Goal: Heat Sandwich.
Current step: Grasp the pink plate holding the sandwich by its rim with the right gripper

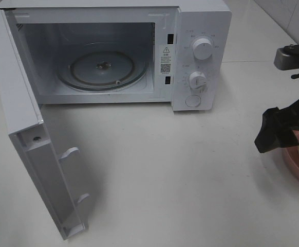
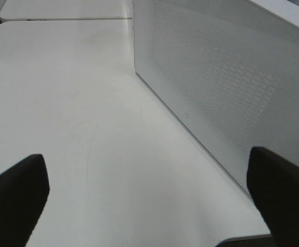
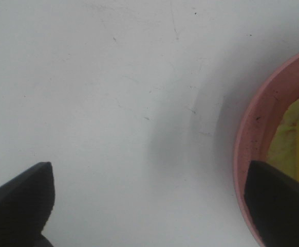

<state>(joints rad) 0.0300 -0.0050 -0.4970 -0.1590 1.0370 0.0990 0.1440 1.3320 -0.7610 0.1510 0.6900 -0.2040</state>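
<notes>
White table [image 1: 190, 170]: microwave [image 1: 201, 51] at far edge, door [image 1: 31, 154] open for loading; sandwich [image 3: 293, 139] on pink plate [image 3: 249, 149], right edge; right gripper [image 3: 149, 206] spread astride its rim.

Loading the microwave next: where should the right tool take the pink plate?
Probably the pink plate's raised rim on the side facing the microwave, from above, a finger either side of the lip. The sandwich covers the middle, and the open right tool hangs over that edge.
</notes>
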